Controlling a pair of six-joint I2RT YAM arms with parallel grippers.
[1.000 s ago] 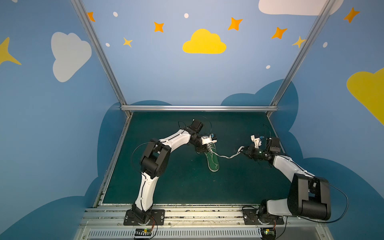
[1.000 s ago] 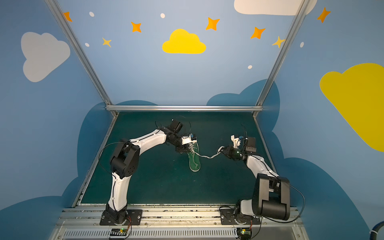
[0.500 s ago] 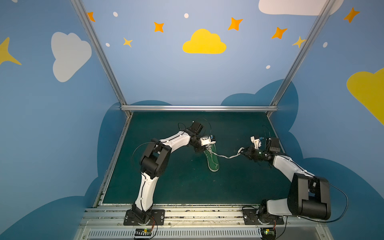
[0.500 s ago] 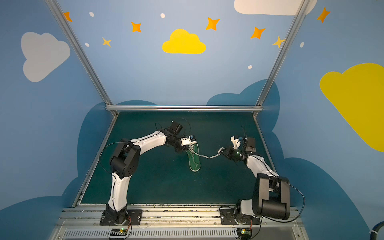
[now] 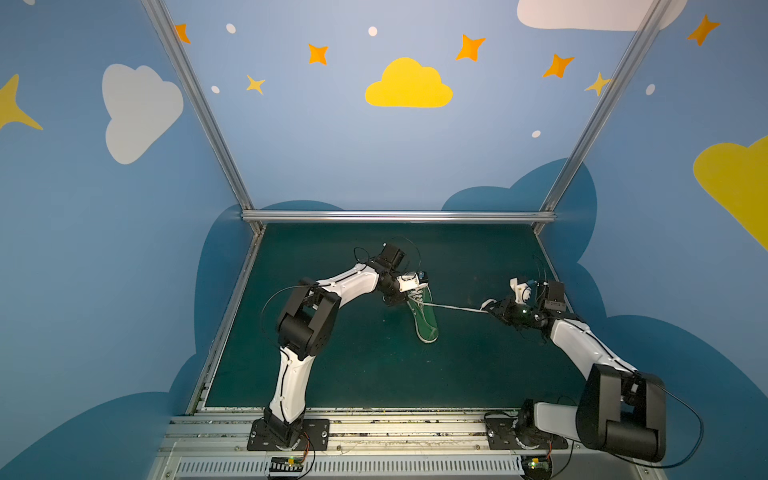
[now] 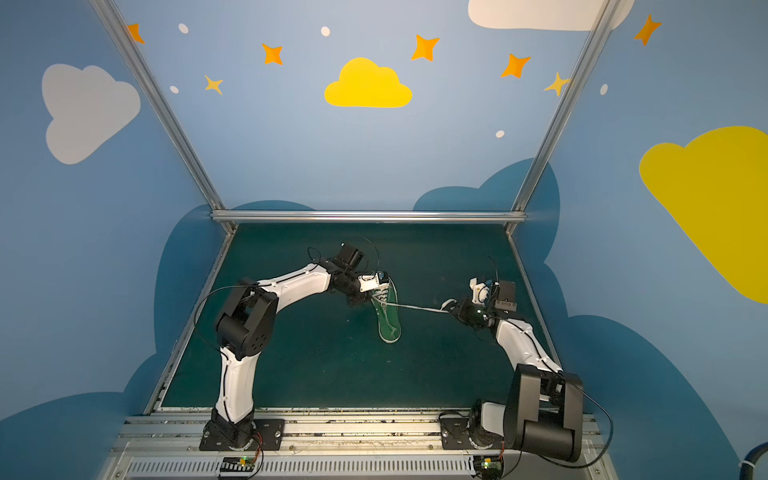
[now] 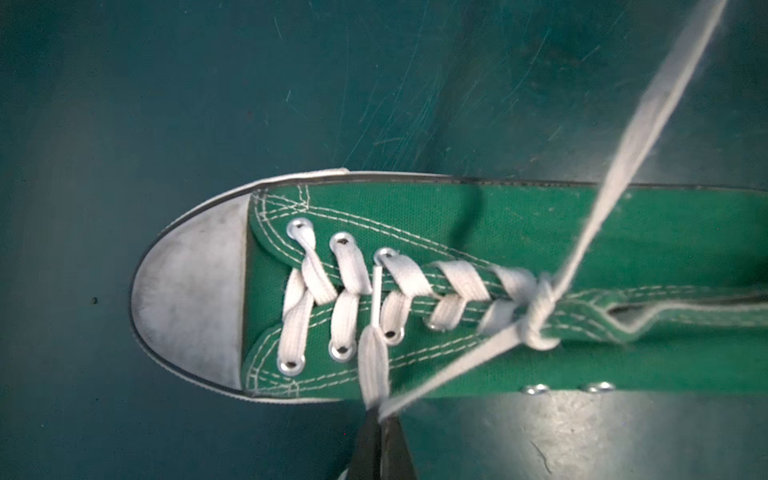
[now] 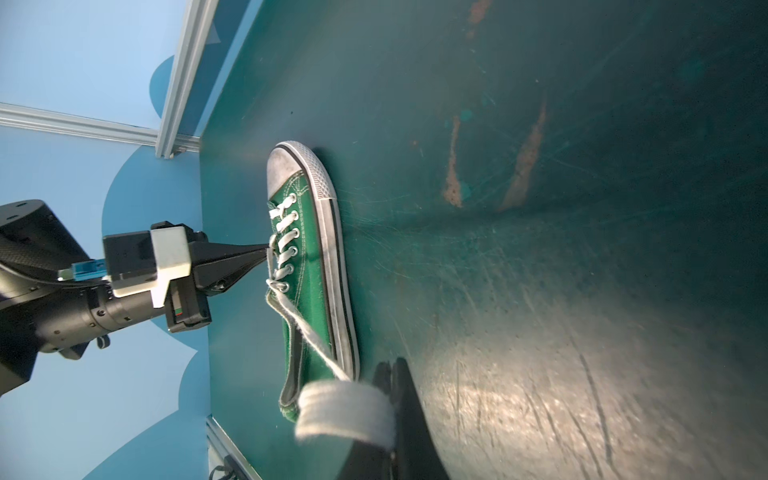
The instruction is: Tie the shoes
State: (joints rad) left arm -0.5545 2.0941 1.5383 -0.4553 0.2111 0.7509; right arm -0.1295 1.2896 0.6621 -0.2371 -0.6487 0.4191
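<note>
A green sneaker lies mid-mat, its white toe cap towards the back. Its white laces cross in a first knot at the top eyelets. My left gripper sits at the shoe's left side, shut on one lace end. In both top views it is mostly hidden under its wrist camera. The other lace runs taut to my right gripper, which is shut on it, a loop of lace draped over the fingers.
The dark green mat is scratched and worn. Metal frame rails and blue walls bound it at the back and sides. The arm bases stand on the front rail.
My left gripper has shut on the lace end beside the shoe. The lace to my right gripper has gone from slack to taut.
</note>
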